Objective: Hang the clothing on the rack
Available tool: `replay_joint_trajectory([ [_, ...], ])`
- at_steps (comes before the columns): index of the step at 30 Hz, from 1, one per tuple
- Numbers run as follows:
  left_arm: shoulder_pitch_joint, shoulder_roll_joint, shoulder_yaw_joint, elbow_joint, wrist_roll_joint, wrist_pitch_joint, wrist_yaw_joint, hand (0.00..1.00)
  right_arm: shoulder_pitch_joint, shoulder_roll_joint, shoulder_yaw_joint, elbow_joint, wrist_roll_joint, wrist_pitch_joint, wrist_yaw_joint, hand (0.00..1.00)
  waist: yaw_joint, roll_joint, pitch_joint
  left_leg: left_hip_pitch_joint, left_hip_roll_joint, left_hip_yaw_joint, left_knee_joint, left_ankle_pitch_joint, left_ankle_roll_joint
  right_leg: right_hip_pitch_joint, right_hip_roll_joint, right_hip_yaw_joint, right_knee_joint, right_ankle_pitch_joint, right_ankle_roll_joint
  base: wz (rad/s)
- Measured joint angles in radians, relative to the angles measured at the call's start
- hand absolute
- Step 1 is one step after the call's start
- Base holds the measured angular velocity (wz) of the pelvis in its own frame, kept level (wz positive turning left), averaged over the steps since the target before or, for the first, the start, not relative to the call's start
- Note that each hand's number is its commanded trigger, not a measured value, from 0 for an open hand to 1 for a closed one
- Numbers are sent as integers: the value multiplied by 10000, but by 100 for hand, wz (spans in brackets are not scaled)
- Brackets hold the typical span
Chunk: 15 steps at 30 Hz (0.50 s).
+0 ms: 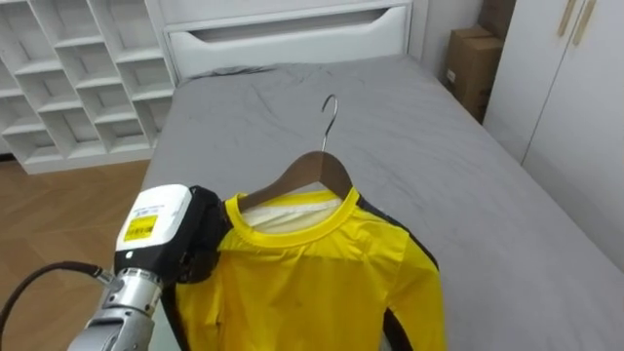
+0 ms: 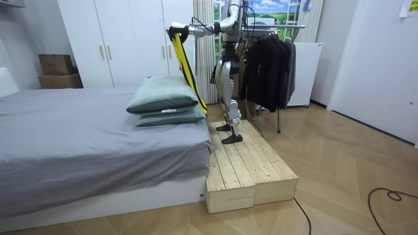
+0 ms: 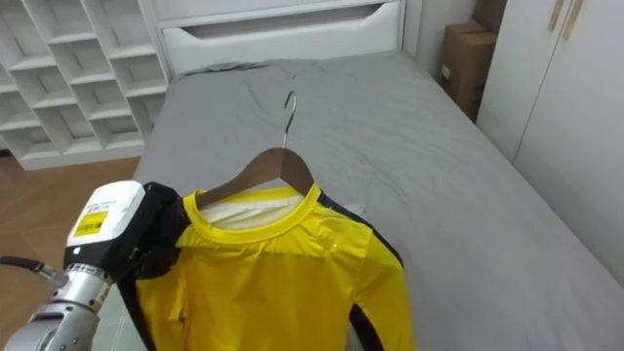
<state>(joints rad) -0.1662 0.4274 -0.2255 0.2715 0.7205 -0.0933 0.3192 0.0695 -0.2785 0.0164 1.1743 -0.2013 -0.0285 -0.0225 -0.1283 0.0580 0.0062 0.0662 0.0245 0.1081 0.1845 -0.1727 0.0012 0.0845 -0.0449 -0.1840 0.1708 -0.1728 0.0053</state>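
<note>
The left hand [image 1: 198, 239], at the lower left of the eye views, has its fingers curled round the left shoulder of the yellow shirt [image 1: 312, 283]. The shirt sits on 1 wooden hanger [image 1: 314, 172], held up over the grey bed [image 1: 468, 166]. In the room view the robot stands on a wooden platform [image 2: 251, 166] at the bed's end, with a rack of dark clothes [image 2: 271, 62] behind it.

- a bed [image 2: 85, 140] with a grey sheet, creased in places.
- two grey-green pillows [image 2: 166, 104] stacked at its end beside the robot.
- a wooden platform [image 2: 251, 166] on the wood floor [image 2: 353, 163], against the bed's end.
</note>
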Motion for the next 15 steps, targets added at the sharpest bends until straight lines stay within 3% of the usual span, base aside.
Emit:
replay_joint_trajectory([
  [9,35,1,86,-779,-58,-86,-40,100,18,82,-77,-2689,-1189,-168,-960,0,0,-28,-7,156,4,230,-74,0,0,24,12,198,18,13,13,-7],
  [15,212,-1,253,-1000,-71,-400,-83,100,20,85,-306,-4391,-2071,-660,-1438,0,12,-153,-59,348,5,297,-179,0,1,171,15,196,-22,91,13,-1],
])
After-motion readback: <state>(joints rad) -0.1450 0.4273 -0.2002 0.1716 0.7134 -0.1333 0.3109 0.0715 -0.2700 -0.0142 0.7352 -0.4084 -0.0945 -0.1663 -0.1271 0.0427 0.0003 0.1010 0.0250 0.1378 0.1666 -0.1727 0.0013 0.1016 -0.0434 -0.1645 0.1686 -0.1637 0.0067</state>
